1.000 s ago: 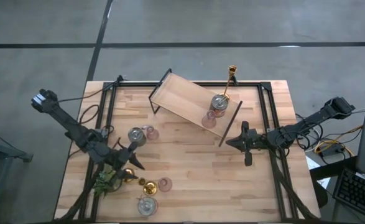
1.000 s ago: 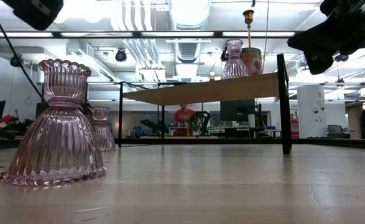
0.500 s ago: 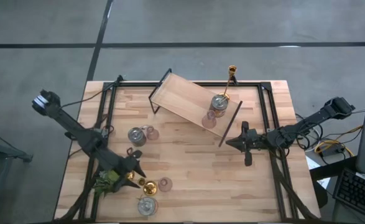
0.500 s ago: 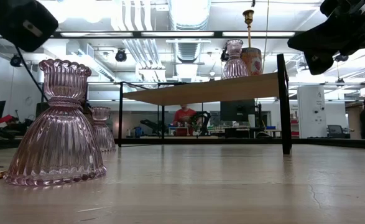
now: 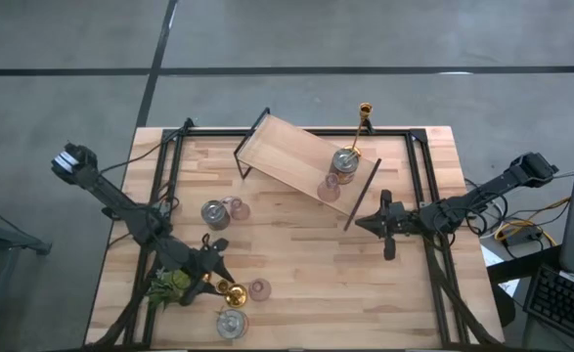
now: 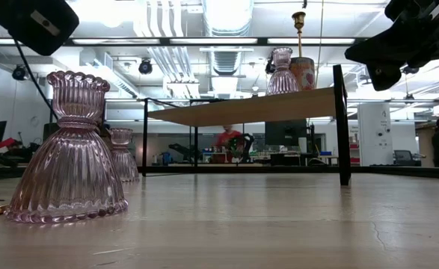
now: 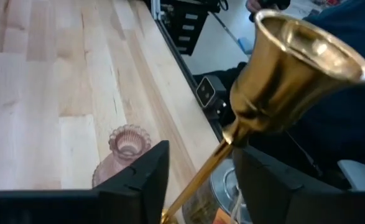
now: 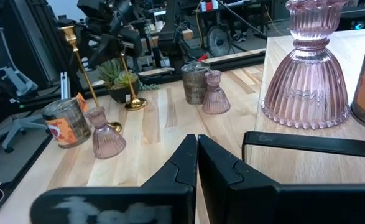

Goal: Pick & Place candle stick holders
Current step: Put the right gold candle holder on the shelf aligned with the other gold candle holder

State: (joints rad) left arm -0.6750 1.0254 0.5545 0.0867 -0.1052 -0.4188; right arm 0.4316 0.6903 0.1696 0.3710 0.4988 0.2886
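Note:
My left gripper point(image 5: 212, 266) is open near the table's near left. Its fingers stand on either side of the stem of a gold candlestick point(image 7: 198, 186), just below its cup point(image 7: 300, 56). A second gold candlestick point(image 5: 234, 293), a pink cup point(image 5: 259, 288) and a silvery-glass holder point(image 5: 232, 323) stand close by on their bases. Another silvery holder point(image 5: 215, 213) and pink cup point(image 5: 239, 207) stand farther back. A gold candlestick point(image 5: 364, 122), a silvery holder point(image 5: 345, 161) and a pink cup point(image 5: 330, 186) stand on the wooden shelf point(image 5: 287, 152). My right gripper point(image 5: 363, 224) is shut and empty beside the shelf's right end. My left gripper has one finger point(image 7: 142, 180) on each side of the gold candlestick's upper stem point(image 7: 201, 180), coming at it about level and lying across it. The gap is wider than the stem. I cannot tell whether a finger touches it. The candlestick's base point(image 8: 134, 104) is on the table.
A small green plant point(image 5: 169, 284) stands just left of my left gripper. The shelf's black metal legs point(image 5: 362, 196) stand near my right gripper. Bare wood lies in the table's middle and near right point(image 5: 335, 284). Black frame rails run along both sides.
My left gripper has gone toward the table's near edge and a little right, down to the gold candlesticks, and has slowed at the end. The holders have stayed where they were.

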